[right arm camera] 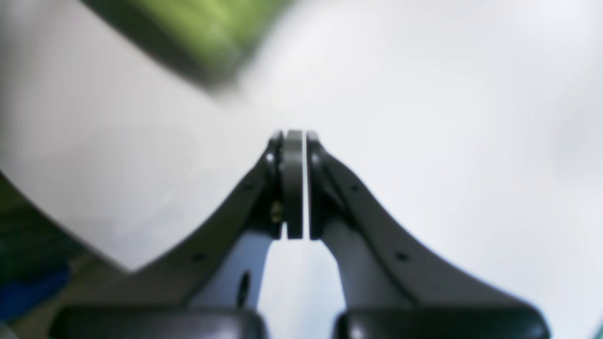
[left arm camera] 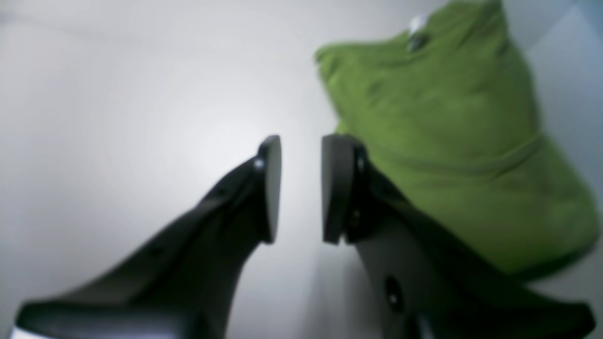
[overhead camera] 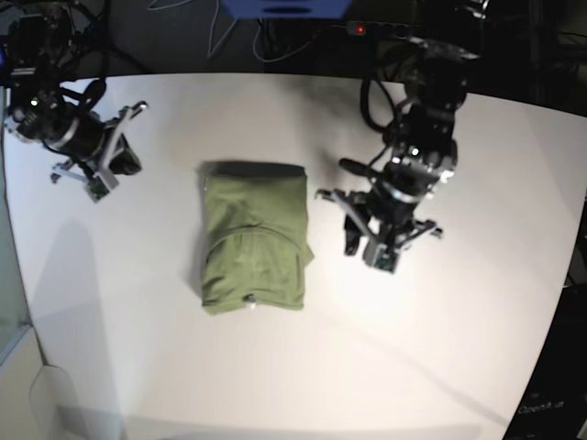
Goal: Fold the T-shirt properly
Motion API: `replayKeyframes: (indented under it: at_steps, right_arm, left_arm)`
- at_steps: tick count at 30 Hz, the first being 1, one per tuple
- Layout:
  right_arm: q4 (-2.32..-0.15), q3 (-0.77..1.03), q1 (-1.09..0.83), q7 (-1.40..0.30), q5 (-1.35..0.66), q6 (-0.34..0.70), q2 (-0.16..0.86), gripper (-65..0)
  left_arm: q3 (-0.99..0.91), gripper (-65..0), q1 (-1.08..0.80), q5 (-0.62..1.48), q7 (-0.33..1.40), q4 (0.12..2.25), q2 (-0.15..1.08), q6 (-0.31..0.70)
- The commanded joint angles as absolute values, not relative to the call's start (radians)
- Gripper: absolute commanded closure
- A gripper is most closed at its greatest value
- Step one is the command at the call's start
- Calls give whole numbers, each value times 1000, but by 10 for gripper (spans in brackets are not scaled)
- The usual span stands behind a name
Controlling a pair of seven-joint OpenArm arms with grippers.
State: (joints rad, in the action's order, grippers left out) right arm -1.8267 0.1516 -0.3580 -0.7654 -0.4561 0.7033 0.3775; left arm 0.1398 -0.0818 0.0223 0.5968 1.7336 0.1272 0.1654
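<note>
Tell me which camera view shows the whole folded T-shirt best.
The base view: the T-shirt lies there complete, a folded rectangle on the white table. The left wrist view shows most of it, close and blurred. The right wrist view shows only a blurred green corner.

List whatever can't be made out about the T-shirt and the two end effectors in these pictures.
- T-shirt: its underside and inner folds are hidden by its own top layer in the base view.
- Tag: blurred in the left wrist view and too small in the base view to read.
- T-shirt in the right wrist view: cut off by the top edge and blurred.
- Right end effector: too small in the base view to tell its jaws.
</note>
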Motion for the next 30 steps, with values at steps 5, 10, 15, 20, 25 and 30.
replayKeyframes:
  at_steps: [5, 10, 15, 20, 25, 30]
  right_arm:
    - [-1883, 269, -496, -690, -479, 698, 395, 0]
    - [-1917, 387, -613, -694, -478, 698, 334, 0]
    - [-1917, 469, -720, -684, -478, 698, 323, 0]
    - [-1917, 539, -839, -605, -455, 698, 275, 0]
    - [-1880, 545, -865, -518, -220, 698, 137, 0]
    - [-1689, 538, -799, -325, 62, 698, -4, 0]
  left_arm:
    - [-22, -142, -298, 28, 567, 1922, 179, 182]
    - [-110, -142, -463, 30, 567, 2026, 180, 183]
    - [-110, -142, -621, 30, 567, 2064, 173, 183]
    - [-94, -142, -756, 28, 567, 2075, 136, 183]
    - [-93, -142, -871, 27, 567, 2066, 108, 183]
    - [-94, -142, -886, 30, 539, 1931, 110, 183]
